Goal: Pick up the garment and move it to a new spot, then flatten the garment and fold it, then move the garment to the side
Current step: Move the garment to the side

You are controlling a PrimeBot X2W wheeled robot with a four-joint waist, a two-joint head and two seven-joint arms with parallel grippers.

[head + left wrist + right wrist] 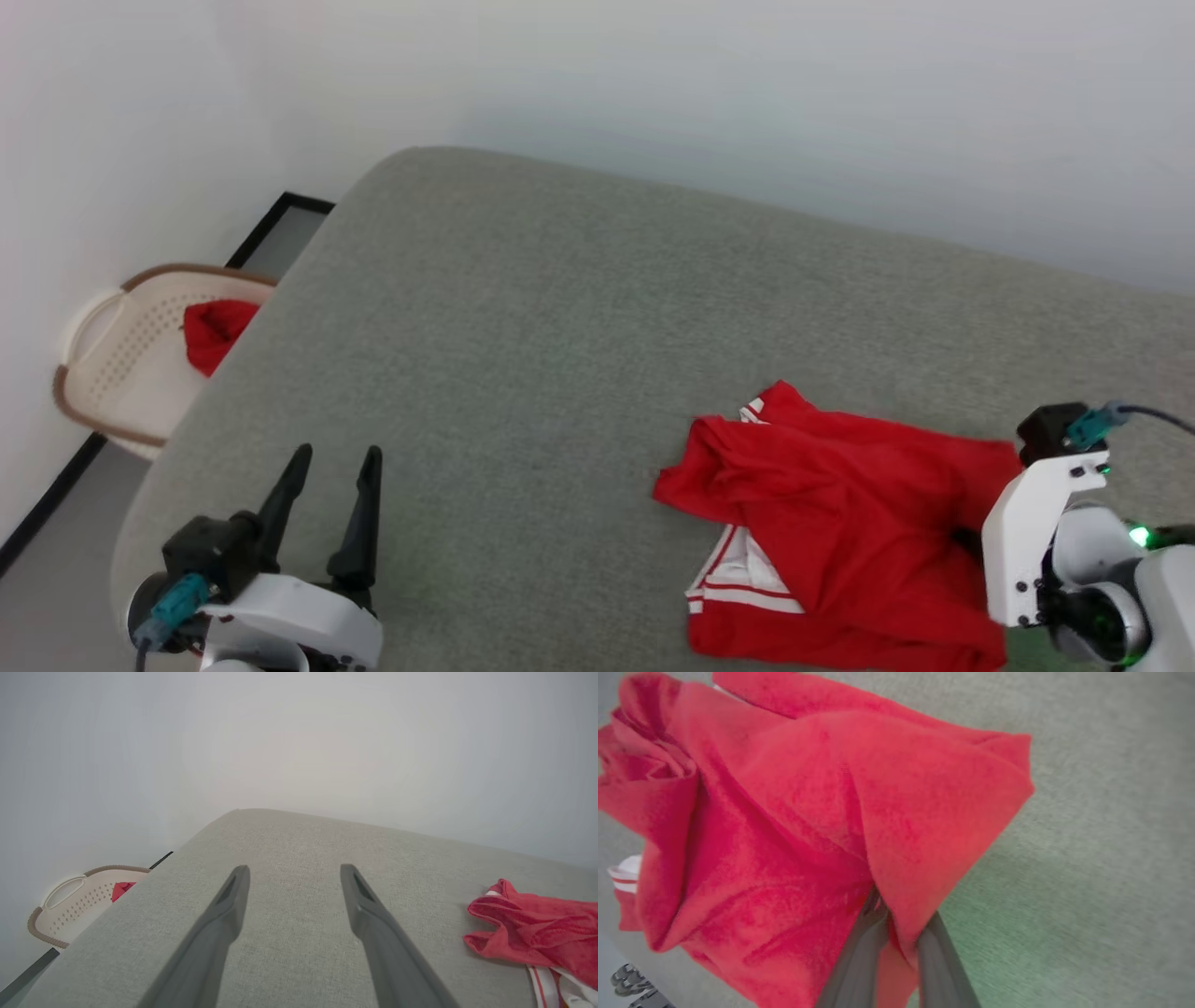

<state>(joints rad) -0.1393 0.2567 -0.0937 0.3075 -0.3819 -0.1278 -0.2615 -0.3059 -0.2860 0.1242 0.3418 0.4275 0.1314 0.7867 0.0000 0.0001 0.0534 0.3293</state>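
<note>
Your right gripper [896, 933] fingers appear pinched on the crumpled red jersey [794, 812]; left gripper [292, 882] fingers spread wide, well apart from it.

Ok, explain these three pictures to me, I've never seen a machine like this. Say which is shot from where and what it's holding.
This is a two-armed robot. The wide picture comes from a camera on its head, looking down at a grey padded surface. The other two come from cameras on each wrist, looking along that arm's two dark fingers. The left claw is open, with nothing between its fingers. The right claw has its fingers pinched on a fold of the crumpled red jersey. Beside the surface sits a pale basket with another red cloth inside.
</note>
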